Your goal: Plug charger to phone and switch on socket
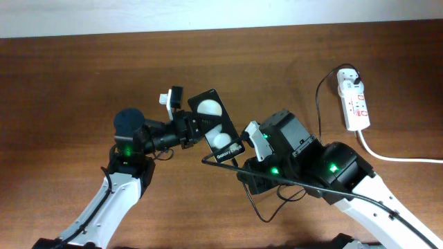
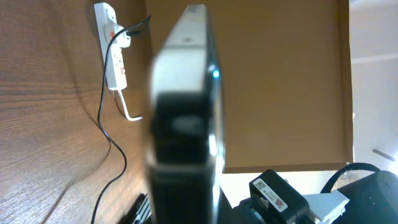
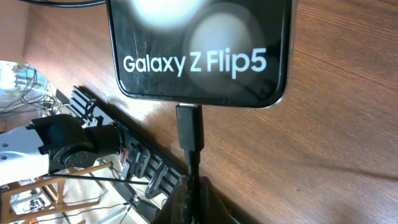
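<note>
The phone is black, with two white round reflections on its screen, and is held up above the table's middle. My left gripper is shut on its left edge; in the left wrist view the phone is edge-on between the jaws. The right wrist view shows the screen reading "Galaxy Z Flip5". The charger's black connector meets the port in the phone's lower edge. My right gripper is shut on the cable just behind it, and shows overhead. The white plug head sits in the socket.
The socket's thick white cord runs off to the right edge. The thin black cable loops from the plug towards my right arm and curls near the front edge. The socket also shows in the left wrist view.
</note>
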